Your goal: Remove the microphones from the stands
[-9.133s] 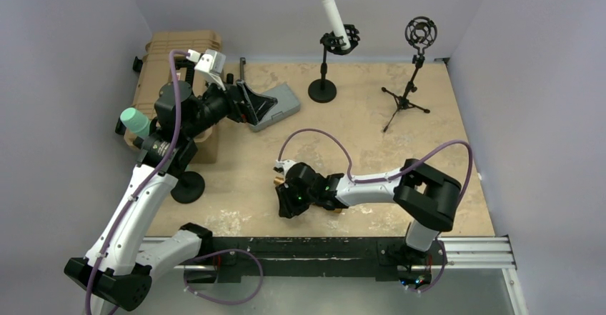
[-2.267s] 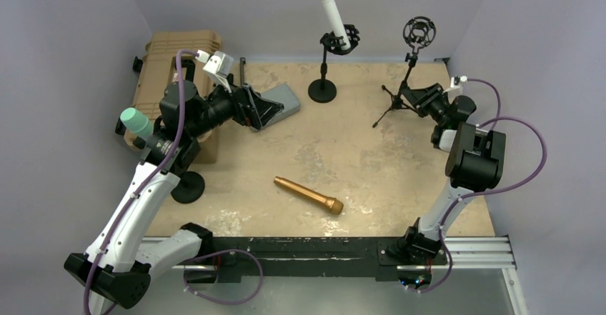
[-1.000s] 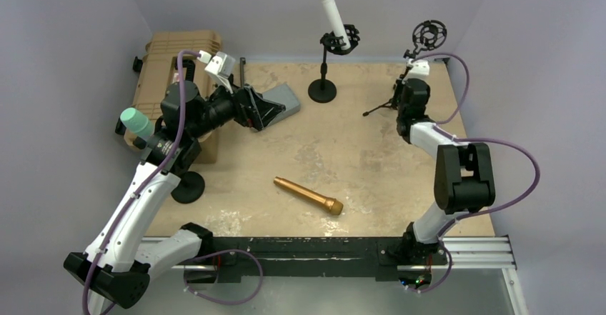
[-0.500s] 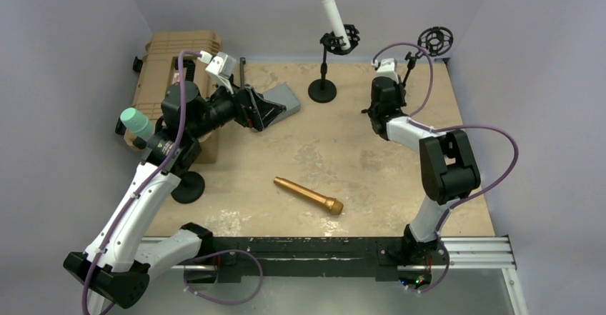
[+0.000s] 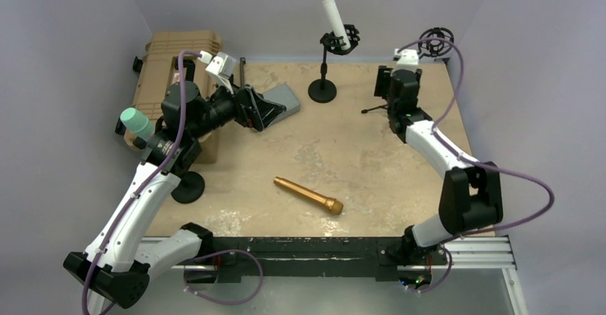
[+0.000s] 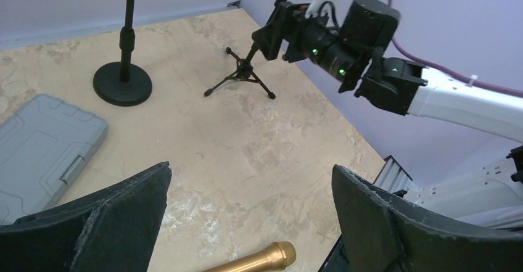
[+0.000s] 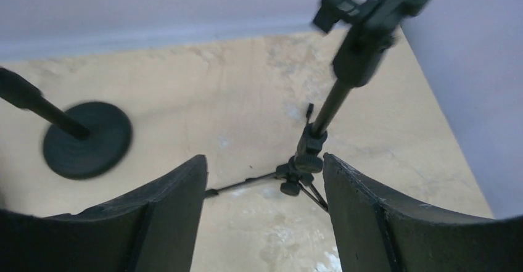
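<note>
Gold microphone unmoved on table | right jaws spread, swung back toward tripod stand | left jaws spread

Gold microphone; mottled beige table; white microphone, grey-tipped; black round-base stand; black tripod stand; grey case; tan case; purple cables; mint-green foam cap.

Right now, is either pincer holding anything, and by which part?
Nothing is held. The left pincer and right pincer are both open and empty; the tripod stand shows beyond the right one, untouched.
</note>
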You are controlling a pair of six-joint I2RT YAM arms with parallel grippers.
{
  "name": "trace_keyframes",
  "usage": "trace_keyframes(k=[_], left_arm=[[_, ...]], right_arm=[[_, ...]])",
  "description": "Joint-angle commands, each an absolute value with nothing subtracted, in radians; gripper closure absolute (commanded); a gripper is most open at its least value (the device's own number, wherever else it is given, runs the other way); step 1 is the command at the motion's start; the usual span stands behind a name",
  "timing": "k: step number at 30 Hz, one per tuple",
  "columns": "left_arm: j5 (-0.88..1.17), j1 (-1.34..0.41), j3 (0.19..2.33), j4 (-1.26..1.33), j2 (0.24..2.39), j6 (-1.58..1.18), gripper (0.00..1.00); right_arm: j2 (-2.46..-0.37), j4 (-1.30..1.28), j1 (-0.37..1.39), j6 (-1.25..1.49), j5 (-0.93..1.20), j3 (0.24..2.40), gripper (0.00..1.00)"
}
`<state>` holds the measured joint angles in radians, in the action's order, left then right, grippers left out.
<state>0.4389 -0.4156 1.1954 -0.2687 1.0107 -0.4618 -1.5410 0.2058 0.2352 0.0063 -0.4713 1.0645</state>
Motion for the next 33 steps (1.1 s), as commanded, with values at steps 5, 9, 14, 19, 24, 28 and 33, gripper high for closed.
trace_keyframes(k=[5, 9, 14, 19, 24, 28, 33], left_arm=[[0.450, -0.423, 1.190, -0.228, 0.999, -0.466, 0.00], [0.446, -0.423, 1.191, -0.230, 0.997, -0.464, 0.00], [0.447, -0.425, 1.191, -0.229, 0.997, -0.467, 0.00], [0.452, -0.429, 1.191, -0.227, 0.997, -0.468, 0.00], [0.445, -0.430, 1.191, -0.231, 0.998, -0.463, 0.00], [0.445, -0.430, 1.192, -0.232, 0.997, -0.462, 0.00], [0.444, -0.430, 1.192, -0.233, 0.997, -0.460, 0.00]], right_arm=[[-1.426, 0.355, 0.004, 0.496, 0.116, 0.912, 0.32], [-1.462, 0.564, -0.143, 0.731, 0.353, 0.832, 0.32], [-1.568, 0.755, -0.240, 0.896, 0.497, 0.815, 0.32], [-1.663, 0.848, -0.271, 0.970, 0.552, 0.833, 0.36], [-1.718, 0.949, -0.272, 1.045, 0.568, 0.823, 0.45], [-1.758, 0.977, -0.272, 1.076, 0.573, 0.834, 0.50], [-1.785, 0.994, -0.274, 1.090, 0.568, 0.840, 0.60]])
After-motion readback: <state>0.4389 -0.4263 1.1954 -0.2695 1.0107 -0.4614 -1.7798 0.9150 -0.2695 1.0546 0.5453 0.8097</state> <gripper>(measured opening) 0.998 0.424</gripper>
